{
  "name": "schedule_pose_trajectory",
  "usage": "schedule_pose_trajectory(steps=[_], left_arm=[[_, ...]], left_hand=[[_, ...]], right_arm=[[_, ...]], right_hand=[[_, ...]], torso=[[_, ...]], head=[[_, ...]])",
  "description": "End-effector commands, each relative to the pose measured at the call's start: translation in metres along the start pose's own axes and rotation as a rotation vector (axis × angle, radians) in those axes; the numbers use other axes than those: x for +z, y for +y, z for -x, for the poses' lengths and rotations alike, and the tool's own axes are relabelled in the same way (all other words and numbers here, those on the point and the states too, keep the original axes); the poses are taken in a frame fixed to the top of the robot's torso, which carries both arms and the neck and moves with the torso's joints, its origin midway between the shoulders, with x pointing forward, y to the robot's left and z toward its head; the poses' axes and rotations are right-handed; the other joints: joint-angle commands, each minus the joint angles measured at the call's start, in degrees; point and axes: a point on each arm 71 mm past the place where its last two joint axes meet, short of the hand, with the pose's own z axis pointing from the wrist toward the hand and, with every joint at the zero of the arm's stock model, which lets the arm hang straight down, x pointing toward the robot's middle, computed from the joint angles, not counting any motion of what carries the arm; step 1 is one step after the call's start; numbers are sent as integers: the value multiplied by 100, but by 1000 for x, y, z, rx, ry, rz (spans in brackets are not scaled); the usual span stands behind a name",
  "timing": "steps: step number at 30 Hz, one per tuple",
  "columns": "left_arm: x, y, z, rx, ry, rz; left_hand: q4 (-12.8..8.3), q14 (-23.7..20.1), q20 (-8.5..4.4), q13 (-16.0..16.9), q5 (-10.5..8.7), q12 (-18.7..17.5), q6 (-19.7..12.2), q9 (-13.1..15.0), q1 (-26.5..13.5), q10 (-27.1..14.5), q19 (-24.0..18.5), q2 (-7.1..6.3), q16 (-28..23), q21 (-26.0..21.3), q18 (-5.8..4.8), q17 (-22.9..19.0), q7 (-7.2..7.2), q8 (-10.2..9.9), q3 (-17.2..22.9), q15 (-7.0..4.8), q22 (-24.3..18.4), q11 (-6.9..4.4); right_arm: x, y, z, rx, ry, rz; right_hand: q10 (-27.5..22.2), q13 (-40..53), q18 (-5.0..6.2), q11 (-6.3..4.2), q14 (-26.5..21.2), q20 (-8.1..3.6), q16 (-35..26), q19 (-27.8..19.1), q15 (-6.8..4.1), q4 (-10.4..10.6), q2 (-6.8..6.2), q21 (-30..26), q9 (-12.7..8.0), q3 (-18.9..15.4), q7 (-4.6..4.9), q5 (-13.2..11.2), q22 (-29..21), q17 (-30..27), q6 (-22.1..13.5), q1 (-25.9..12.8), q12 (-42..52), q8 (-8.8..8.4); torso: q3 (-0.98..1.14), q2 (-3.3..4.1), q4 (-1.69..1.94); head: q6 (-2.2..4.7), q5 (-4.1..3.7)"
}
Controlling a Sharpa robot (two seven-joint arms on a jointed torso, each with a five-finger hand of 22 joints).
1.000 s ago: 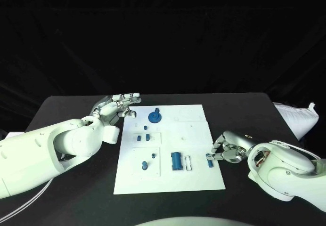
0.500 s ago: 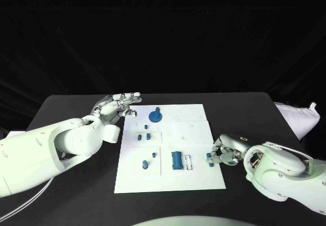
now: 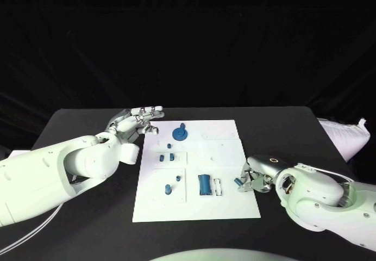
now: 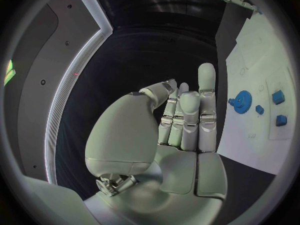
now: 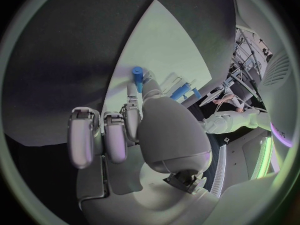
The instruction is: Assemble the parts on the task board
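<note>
The task board (image 3: 223,206) lies flat at the middle of the black counter (image 3: 86,234), long side running from the near edge toward the far edge. The right hand (image 3: 252,179) rests at the board's right edge, near half, fingers pinching a small blue peg (image 5: 137,75), which stands just above the board surface beside the blue block (image 3: 204,185). The left hand (image 3: 139,120) hovers off the board's far left corner, fingers held apart and mostly straight, holding nothing. A blue gear (image 3: 180,132) sits on the board's far left area, just beside that hand. Smaller blue parts (image 3: 166,158) occupy the board's left column.
</note>
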Motion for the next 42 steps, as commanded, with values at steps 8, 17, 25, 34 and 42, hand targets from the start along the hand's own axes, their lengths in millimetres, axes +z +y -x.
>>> schedule_pose_trajectory(steps=[8,17,25,34,42], left_arm=[[0,0,-2,-10,19,-4],[0,0,-3,-10,20,-4],[1,0,-3,-10,20,-3],[1,0,-4,-11,21,-2],[1,0,-5,-12,25,-1]], left_hand=[[-8,-48,-13,-9,-27,52,-43,-4,-6,-40,-46,46,15,-39,57,-14,-9,24,-50,16,-11,2],[-8,-48,-13,-9,-27,52,-43,-4,-6,-40,-46,46,15,-39,57,-14,-9,24,-50,16,-11,2],[-8,-48,-13,-9,-27,52,-43,-4,-6,-40,-46,46,15,-39,57,-14,-9,24,-50,16,-11,2],[-8,-48,-13,-9,-27,52,-43,-4,-6,-40,-46,46,15,-39,57,-14,-9,24,-50,16,-11,2],[-8,-48,-13,-9,-27,52,-43,-4,-6,-40,-46,46,15,-39,57,-14,-9,24,-50,16,-11,2]], right_arm=[[4,7,-22,-230,67,27],[3,8,-22,-119,61,19],[-2,6,-19,23,75,-5],[-4,7,-10,156,6,-23],[-7,11,1,334,-48,-52]], right_hand=[[112,-753,-73,-134,536,-39,35,208,-44,-360,381,48,-92,397,-6,-78,517,1260,117,736,-19,-93],[126,-757,-76,-128,538,-31,38,218,-41,-188,539,60,-156,730,-12,238,538,1268,94,359,-49,-216],[141,-736,-77,-102,542,-28,48,223,-32,-172,467,66,-200,1576,13,276,551,1288,119,145,-49,-329],[200,-642,-83,-120,549,-19,64,235,-30,-128,-57,83,-185,2713,2,281,583,1319,249,-449,50,-396],[217,-623,-86,-124,552,-22,71,242,-32,-17,-215,92,-170,2830,-4,250,597,1332,283,-719,67,-406]], torso=[[1,2,8],[5,-2,2],[0,-3,6],[2,0,6],[-5,2,7]], head=[[-17,17],[-16,16],[-6,17],[-12,23],[-13,31]])
